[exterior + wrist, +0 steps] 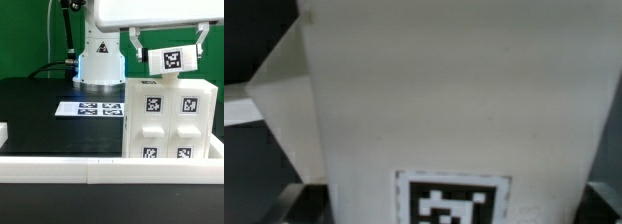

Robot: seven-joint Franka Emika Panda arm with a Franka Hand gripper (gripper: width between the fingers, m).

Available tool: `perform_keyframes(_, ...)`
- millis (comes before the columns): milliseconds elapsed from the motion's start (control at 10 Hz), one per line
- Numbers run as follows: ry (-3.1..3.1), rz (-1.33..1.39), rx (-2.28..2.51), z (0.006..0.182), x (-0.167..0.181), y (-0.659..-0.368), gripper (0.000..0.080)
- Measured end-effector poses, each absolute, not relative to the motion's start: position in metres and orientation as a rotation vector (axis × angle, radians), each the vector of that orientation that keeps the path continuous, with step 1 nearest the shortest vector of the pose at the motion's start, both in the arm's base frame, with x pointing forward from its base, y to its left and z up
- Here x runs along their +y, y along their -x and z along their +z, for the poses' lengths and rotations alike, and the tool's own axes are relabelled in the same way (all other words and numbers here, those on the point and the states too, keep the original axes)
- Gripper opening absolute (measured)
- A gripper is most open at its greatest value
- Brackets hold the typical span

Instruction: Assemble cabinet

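The gripper (pixel 172 63) hangs over the cabinet (pixel 170 125) and grasps a small white block (pixel 172 56) with a black-and-white tag. One finger (pixel 140 52) presses on each side of the block. The block is just above the top of the cabinet; I cannot tell if they touch. The cabinet stands upright on the black table (pixel 35 110), at the exterior view's right, with its tagged panels facing the camera. The marker board (pixel 98 107) lies flat beside it. In the wrist view the block (pixel 438 100) fills nearly the whole picture.
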State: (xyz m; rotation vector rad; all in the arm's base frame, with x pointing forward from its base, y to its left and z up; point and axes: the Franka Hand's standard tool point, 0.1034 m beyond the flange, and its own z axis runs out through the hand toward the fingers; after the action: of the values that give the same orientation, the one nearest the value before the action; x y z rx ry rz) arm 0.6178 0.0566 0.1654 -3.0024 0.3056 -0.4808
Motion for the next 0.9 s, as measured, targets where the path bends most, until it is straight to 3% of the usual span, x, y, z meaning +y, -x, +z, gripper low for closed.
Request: perform_keyframes(900, 2.557, -0.465, 1.264, 0.166, 0.071, -0.62, 0.056)
